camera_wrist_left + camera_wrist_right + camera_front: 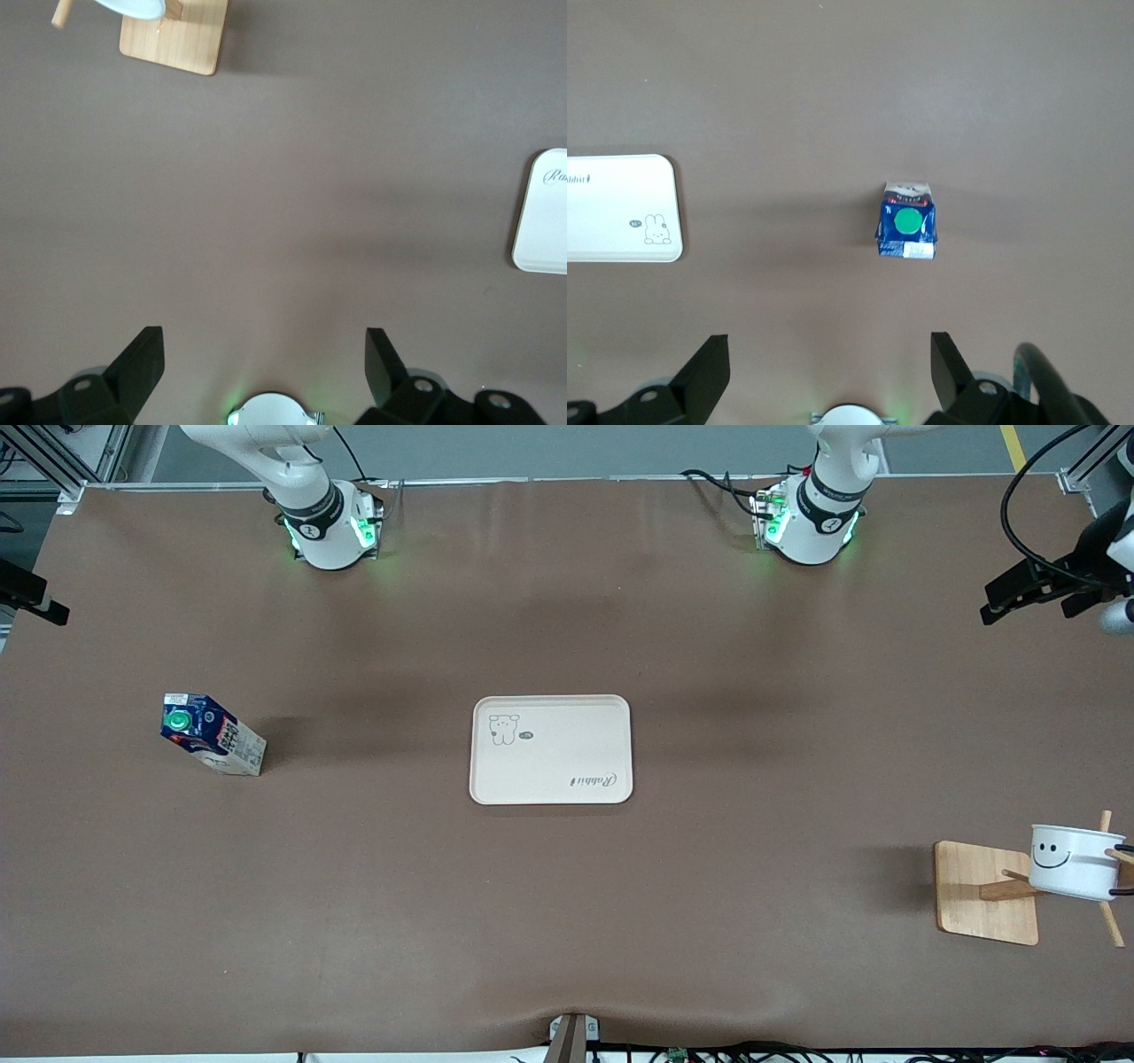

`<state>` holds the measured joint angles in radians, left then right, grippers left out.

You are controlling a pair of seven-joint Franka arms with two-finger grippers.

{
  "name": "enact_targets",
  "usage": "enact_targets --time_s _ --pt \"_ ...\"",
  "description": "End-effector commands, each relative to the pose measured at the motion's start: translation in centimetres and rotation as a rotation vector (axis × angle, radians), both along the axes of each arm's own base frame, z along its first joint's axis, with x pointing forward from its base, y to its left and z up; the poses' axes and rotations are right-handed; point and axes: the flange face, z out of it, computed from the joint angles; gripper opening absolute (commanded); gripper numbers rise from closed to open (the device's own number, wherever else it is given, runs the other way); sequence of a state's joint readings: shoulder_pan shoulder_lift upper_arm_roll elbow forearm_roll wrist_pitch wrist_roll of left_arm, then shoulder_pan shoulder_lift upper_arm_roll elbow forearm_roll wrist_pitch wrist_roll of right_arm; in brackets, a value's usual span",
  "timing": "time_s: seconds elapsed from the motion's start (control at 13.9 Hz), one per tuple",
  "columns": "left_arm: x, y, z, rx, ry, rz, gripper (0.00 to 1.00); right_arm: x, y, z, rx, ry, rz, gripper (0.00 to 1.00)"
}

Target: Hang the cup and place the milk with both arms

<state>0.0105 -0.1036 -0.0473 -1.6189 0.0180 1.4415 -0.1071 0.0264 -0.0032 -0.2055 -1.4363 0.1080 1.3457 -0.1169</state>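
The tray [551, 749] lay at the middle of the table [567, 921]. The milk [213, 735] stood upright on the table, toward the right arm's end from the tray. The cup [1074, 861] hung on the wooden rack [988, 892], toward the left arm's end and nearer the front camera than the tray. The left pincer [264, 354] and right pincer [829, 359] both waited high over the table, fingers apart, holding nothing.

The tray [551, 749] lies mid-table. The milk [213, 735] stands upright toward the right arm's end, well apart from it. Toward the left arm's end, nearer the front camera, the cup [1074, 861] hangs on the rack [986, 891]
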Motion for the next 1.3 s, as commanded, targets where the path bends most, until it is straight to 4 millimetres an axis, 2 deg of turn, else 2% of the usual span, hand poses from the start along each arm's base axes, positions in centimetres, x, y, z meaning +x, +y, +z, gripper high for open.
enact_targets --time_s 0.0,0.14,0.29,0.36,0.5,1.01,1.23 --pt "-1.0 -0.7 1.3 0.026 -0.004 0.008 1.0 -1.7 0.4 1.1 -0.003 0.001 -0.053 1.0" --pt "-1.0 -0.7 1.4 0.025 -0.01 0.0 1.0 -1.8 0.7 0.7 -0.019 0.011 -0.033 1.0" --pt "-0.5 -0.6 1.6 0.02 -0.047 -0.008 1.0 -1.6 5.8 1.1 -0.15 0.006 0.078 1.0" --pt "-0.2 -0.6 1.7 0.012 -0.065 -0.009 1.0 -2.0 7.0 1.8 -0.173 -0.007 0.096 1.0" --pt "0.0 -0.7 1.7 0.009 -0.076 -0.02 1.0 -1.9 5.9 1.4 -0.168 -0.001 0.08 1.0" --pt "0.2 -0.3 1.8 0.001 -0.08 -0.073 1.0 -2.0 4.6 1.4 -0.123 -0.037 0.069 1.0" --pt "0.6 1.7 1.5 -0.032 -0.075 -0.088 1.0 -1.6 4.6 1.2 -0.124 -0.05 0.07 1.0"
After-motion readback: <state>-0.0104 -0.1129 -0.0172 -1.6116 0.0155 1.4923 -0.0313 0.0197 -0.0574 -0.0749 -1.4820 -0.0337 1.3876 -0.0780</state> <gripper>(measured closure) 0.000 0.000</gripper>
